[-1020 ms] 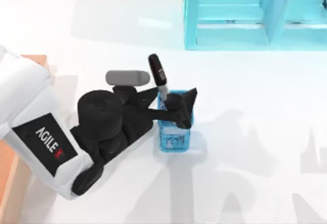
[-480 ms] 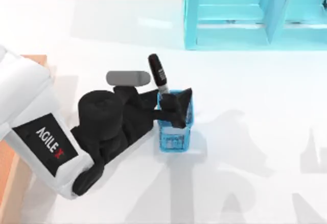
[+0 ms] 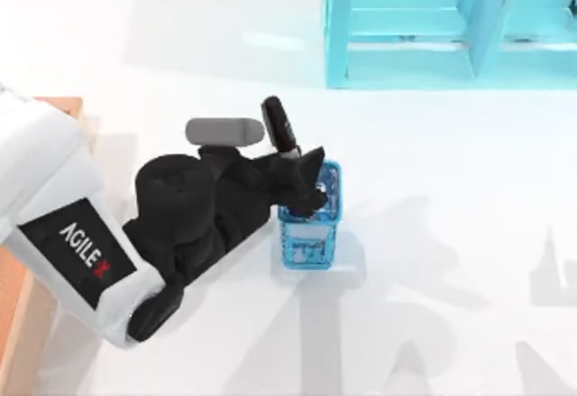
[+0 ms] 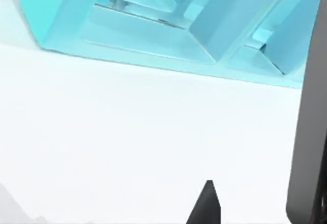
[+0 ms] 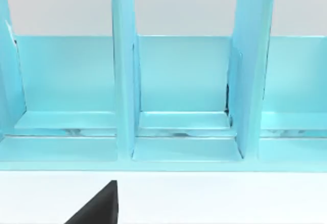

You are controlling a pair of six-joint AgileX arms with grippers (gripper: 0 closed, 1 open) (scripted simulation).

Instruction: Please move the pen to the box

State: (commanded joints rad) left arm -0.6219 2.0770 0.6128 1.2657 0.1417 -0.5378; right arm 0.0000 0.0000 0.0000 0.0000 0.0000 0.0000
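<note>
The pen (image 3: 278,122) stands tilted in a small translucent blue cup (image 3: 309,234) near the table's middle, black cap up and leaning toward the far left. My left gripper (image 3: 304,181) reaches in from the left just above the cup's rim, shut on the pen's barrel below the cap. The box (image 3: 9,315), orange-brown inside, lies at the table's left edge, mostly hidden under my left arm. In the left wrist view one dark fingertip (image 4: 207,208) pokes up, and a dark upright bar (image 4: 309,147) stands at the edge. A dark piece of my right gripper (image 5: 97,211) faces the shelf.
A big cyan shelf unit (image 3: 433,26) stands at the back right, its open compartments (image 5: 173,81) facing the table. White tabletop (image 3: 451,234) spreads right of the cup.
The left gripper's fingers, spread wide around the pen a second ago, have come together on its barrel. The pen and cup have stayed where they were.
</note>
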